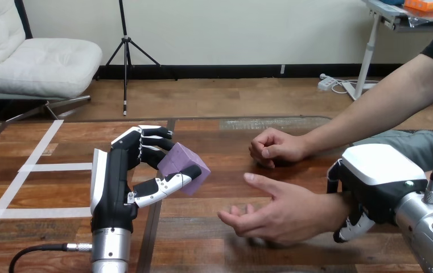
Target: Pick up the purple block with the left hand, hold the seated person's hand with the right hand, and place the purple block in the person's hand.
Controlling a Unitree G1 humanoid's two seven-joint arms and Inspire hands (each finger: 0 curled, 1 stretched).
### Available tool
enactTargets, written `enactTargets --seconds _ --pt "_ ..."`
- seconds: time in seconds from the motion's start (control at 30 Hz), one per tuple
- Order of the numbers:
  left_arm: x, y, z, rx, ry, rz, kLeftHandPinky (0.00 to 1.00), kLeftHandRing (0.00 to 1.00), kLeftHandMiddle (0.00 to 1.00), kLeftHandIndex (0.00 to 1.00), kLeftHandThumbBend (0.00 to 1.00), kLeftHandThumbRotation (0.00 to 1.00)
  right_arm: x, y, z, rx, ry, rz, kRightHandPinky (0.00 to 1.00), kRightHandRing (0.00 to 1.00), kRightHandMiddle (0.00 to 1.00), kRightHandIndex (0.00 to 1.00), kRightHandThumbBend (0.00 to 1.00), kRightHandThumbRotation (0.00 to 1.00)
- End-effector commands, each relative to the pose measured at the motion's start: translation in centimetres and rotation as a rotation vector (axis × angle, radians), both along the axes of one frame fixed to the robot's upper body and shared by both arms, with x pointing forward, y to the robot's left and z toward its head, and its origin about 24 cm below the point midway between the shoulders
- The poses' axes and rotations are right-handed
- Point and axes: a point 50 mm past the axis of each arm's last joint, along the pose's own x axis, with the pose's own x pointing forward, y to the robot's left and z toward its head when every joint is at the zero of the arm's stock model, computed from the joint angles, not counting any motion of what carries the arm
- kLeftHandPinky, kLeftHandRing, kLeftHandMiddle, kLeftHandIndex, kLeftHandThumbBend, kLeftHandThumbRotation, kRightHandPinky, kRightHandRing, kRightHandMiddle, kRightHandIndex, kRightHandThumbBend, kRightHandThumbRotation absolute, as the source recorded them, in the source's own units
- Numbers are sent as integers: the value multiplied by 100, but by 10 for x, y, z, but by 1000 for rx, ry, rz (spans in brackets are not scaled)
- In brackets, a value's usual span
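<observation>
Purple block is gripped in the left hand, fingers curled over its far side and thumb pressed along its near edge. Just right of it the person's open hand waits palm up. The right hand wraps that wrist, fingers hooked beneath, and beyond it the person's other hand rests fisted on the wooden table.

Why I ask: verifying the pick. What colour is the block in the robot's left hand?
Purple. The block in the left hand shows best in the head view.
</observation>
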Motion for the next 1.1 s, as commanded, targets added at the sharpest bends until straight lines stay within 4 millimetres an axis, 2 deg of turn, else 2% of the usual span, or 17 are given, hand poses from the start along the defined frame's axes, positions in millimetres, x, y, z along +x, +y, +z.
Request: enactTargets --seconds 0.0,1.07 --pt "9 -3 24 -25 -122 -24 39 44 51 56 74 4 6 4 22 41 -111 9 32 40 48 51 80 0" --pt "-3 -17 32 -74 -158 -152 42 45 51 56 74 5 11 21 34 45 -190 133 36 43 50 52 82 0"
